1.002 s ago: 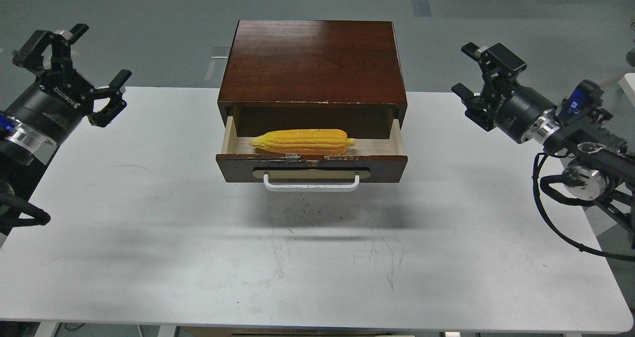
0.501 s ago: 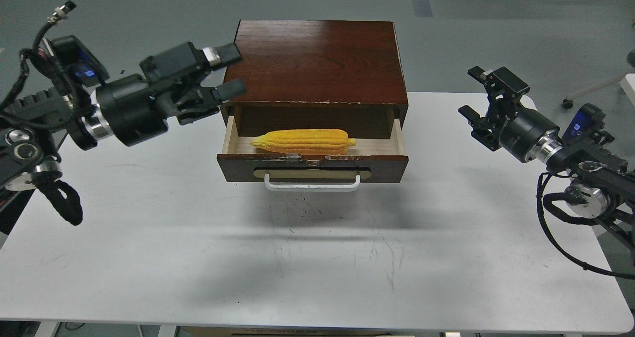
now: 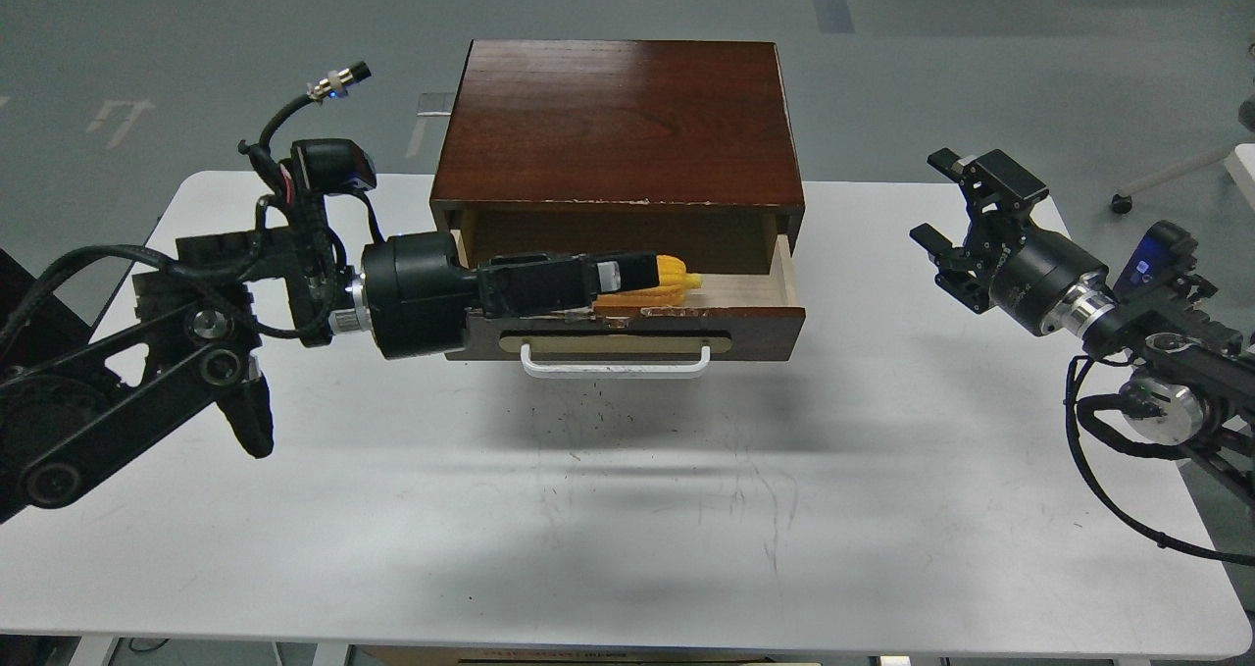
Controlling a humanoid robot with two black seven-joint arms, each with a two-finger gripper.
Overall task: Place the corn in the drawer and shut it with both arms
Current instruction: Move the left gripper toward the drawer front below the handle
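The white table [image 3: 627, 509] carries a dark brown wooden cabinet [image 3: 618, 122], and both arms flank it. The drawer [image 3: 755, 318] at the cabinet's front stands pulled out, its white bar handle [image 3: 616, 364] on a tan oval plate facing the camera. The left arm [image 3: 147, 362] reaches in from the side, its thick black wrist lying across the drawer's near-left corner and hiding that end of the front panel. The left tool [image 3: 627, 272] lies stretched over the open drawer, directly in front of the corn [image 3: 677, 272]. Only the cob's right end and a strip of its underside show past the fingertips, inside the drawer on the pale wood floor. Seen edge-on, the left tool's fingers merge into one dark bar, so whether they are apart or pinching the cob cannot be told. The right tool [image 3: 951, 205] hovers well clear of the drawer's right side, fingers spread apart and holding nothing, above the table's far right edge.
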